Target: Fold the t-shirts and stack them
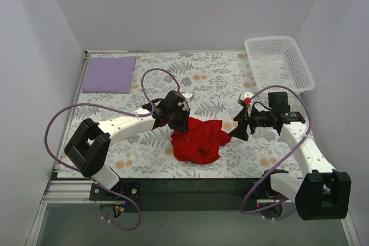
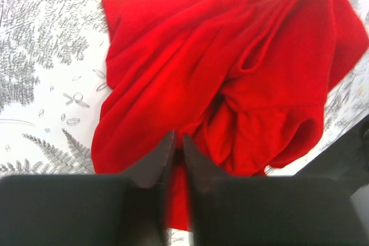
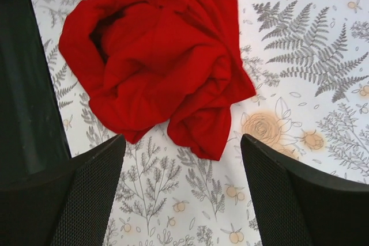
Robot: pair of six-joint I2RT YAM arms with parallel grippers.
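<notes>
A crumpled red t-shirt (image 1: 198,139) lies bunched at the middle of the floral table. My left gripper (image 1: 180,123) sits at its upper left edge, shut on a fold of the red t-shirt (image 2: 196,84); the fingertips (image 2: 164,154) pinch red cloth between them. My right gripper (image 1: 240,131) is open and empty just right of the shirt, its wide-spread fingers (image 3: 98,165) framing the shirt's near edge (image 3: 173,73). A folded purple t-shirt (image 1: 108,74) lies flat at the back left.
A white mesh basket (image 1: 278,61) stands at the back right. White walls close the table on three sides. The black front edge (image 1: 190,185) runs along the arm bases.
</notes>
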